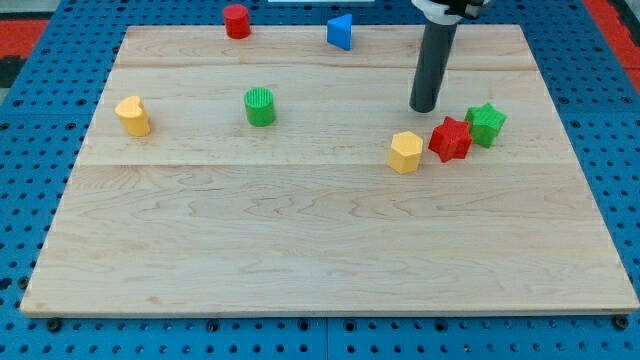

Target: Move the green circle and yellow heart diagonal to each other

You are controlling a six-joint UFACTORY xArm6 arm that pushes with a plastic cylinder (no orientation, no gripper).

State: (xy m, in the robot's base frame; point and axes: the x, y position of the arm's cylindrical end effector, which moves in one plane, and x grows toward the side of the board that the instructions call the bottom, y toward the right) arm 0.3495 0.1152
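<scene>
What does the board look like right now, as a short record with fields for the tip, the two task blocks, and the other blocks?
tip: my tip rests on the board at the view's upper right, just above the red star, touching no block
green circle: upper left of centre, standing alone
yellow heart: to the view's left of the green circle, roughly level with it, apart
right cluster: yellow hexagon, red star, green star, close together in a rising line
top edge: red cylinder, blue triangle

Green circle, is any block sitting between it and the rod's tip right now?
No. My tip is toward the view's right, the green circle left of centre, with bare board between. The yellow hexagon, red star and green star lie below that line.
</scene>
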